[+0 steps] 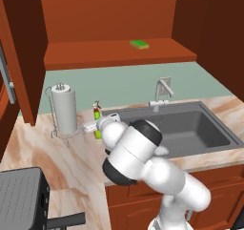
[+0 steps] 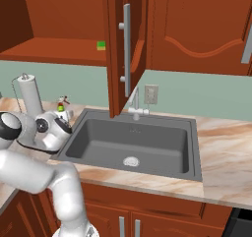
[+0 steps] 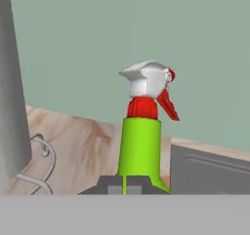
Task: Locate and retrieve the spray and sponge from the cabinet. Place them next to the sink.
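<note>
The spray [image 3: 140,146] stands upright on the counter [image 1: 71,162], between the paper towel roll [image 1: 64,110] and the left edge of the sink [image 1: 190,129]. In the hand view its green body rises straight from behind the two dark tips of the claw [image 3: 124,186], its white-and-red nozzle pointing toward the sink side, with the pale green wall behind it. The tips sit close together in front of the bottle's base, but whether they press on it or have let go cannot be told from these pictures. In the left base view the bottle shows just behind the white wrist of the arm, close beside the wire stand of the paper towel roll.

The sponge [image 1: 139,44] lies flat on the shelf of the cabinet [image 1: 119,52], green side up, near the back edge and well above the counter. The right base view shows it as a small green block [image 2: 101,45] just left of the open cabinet door [image 2: 125,49]. The faucet [image 1: 162,93] stands at the back of the sink, and the round drain [image 2: 131,161] shows in the basin floor.
</note>
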You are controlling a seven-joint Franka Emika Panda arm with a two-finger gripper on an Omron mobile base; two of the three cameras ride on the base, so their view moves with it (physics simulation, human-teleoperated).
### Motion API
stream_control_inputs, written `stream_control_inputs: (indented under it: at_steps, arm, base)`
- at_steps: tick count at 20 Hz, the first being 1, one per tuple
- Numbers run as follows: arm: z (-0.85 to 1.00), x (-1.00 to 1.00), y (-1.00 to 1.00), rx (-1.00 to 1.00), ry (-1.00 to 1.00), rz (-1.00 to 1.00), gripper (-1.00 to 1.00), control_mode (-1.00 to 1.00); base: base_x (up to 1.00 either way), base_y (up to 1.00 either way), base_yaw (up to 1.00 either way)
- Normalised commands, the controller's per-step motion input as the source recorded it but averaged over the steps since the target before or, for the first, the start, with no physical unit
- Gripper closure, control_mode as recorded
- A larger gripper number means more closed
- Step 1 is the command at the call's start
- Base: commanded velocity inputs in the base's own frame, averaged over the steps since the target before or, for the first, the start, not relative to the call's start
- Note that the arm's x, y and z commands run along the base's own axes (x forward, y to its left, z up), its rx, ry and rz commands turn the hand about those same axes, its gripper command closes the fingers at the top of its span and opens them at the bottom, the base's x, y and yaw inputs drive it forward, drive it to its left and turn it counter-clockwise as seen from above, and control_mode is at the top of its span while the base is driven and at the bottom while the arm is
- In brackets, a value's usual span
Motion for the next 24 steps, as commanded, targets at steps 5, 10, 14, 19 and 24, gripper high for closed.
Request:
stream_control_inputs:
  at_steps: [5, 10, 14, 19, 24]
  arm:
    - [-0.32, -0.43, -0.18, -0.07, 0.00, 0.01, 1.00, -1.00]
    - [-0.22, -0.33, -0.16, -0.03, 0.01, 0.00, 1.00, -1.00]
    - [-0.20, -0.36, -0.18, -0.01, 0.00, 0.00, 1.00, -1.00]
    - [-0.15, -0.27, -0.13, -0.01, 0.00, 0.00, 1.00, -1.00]
    - [-0.02, -0.07, 0.00, 0.00, 0.00, 0.01, 1.00, -1.00]
  base:
    - [0.00, 0.00, 0.00]
    - [0.00, 0.00, 0.00]
    - [0.00, 0.00, 0.00]
    - [0.00, 0.00, 0.00]
    - [0.00, 0.00, 0.00]
